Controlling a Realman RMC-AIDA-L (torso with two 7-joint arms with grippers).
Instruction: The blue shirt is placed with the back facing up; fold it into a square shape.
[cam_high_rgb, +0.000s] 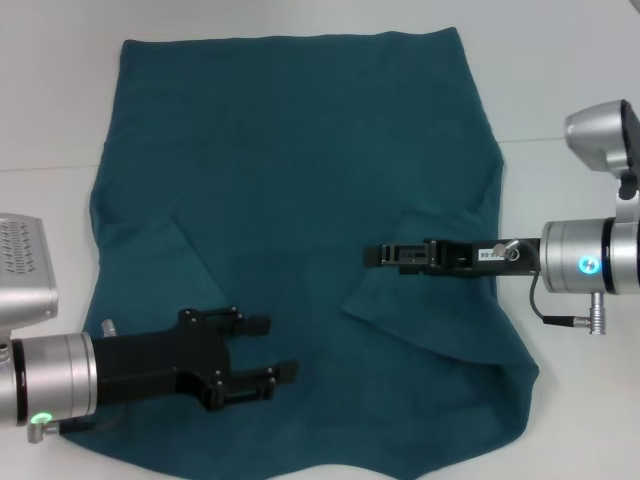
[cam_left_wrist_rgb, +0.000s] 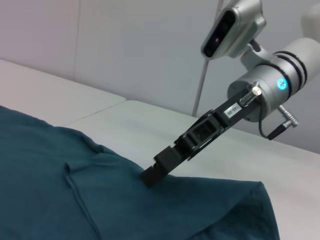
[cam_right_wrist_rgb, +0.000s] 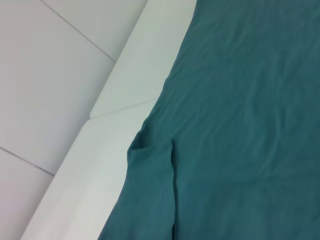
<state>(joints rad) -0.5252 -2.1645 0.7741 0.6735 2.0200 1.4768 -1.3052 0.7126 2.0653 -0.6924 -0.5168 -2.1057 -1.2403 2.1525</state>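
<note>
Head view: shirt (cam_high_rgb: 290, 190) spread flat on white table (cam_high_rgb: 60, 100), plain side up, both sleeves already turned in onto the body, 1 flap on each side. Left gripper (cam_high_rgb: 272, 348) over the shirt's near left part, fingers spread apart, grasping nothing. Right gripper (cam_high_rgb: 372, 257) reaching in from the shirt's right edge toward its middle, tip at the folded right flap; edge-on, so cannot tell whether released or clenched.

Left wrist view: right gripper (cam_left_wrist_rgb: 149, 176) slanting down with its tip above the shirt (cam_left_wrist_rgb: 75, 200) beside a raised crease; cloth between the fingers not visible, whether open or clenched still unclear. White table (cam_left_wrist_rgb: 150, 125) beyond the shirt's edge.

Right wrist view: only shirt (cam_right_wrist_rgb: 250, 125) and table (cam_right_wrist_rgb: 125, 90); folded sleeve seam lying on the shirt near its edge, no fingers shown.

Judged progress: side folds seemingly done, shape still broad; at least 1 lengthwise fold, hem toward collar, left before a square.
</note>
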